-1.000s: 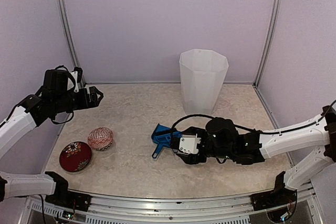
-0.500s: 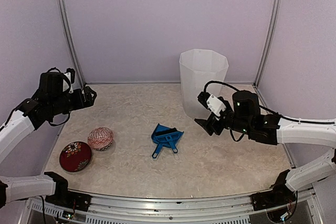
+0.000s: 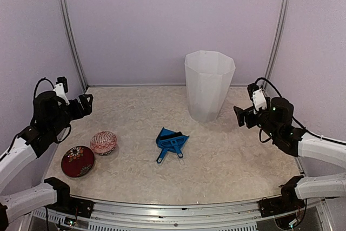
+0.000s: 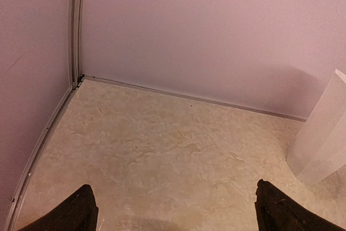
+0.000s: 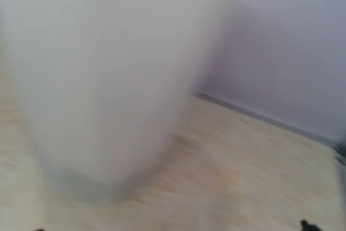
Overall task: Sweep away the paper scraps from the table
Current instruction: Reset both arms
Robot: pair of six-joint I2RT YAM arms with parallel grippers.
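No paper scraps show in any view. The beige marble table (image 3: 232, 160) carries a blue dustpan and brush (image 3: 172, 143) lying near its middle, with nothing touching them. My left gripper (image 3: 86, 103) hovers at the far left, open; in the left wrist view its two dark fingertips (image 4: 81, 212) stand wide apart over bare table (image 4: 162, 150). My right gripper (image 3: 240, 116) hovers at the right, just beside the white bin (image 3: 209, 85), open and empty. The right wrist view is blurred, with the bin (image 5: 108, 79) filling its left side.
A pink patterned round box (image 3: 103, 142) and a red one (image 3: 77, 160) sit at the front left. The tall white bin stands at the back centre and also shows at the right edge of the left wrist view (image 4: 324, 144). Walls enclose three sides.
My right arm has pulled away from the dustpan, swinging right past the bin, its jaws opening. My left arm has drawn back to the left. The dustpan and brush stay put.
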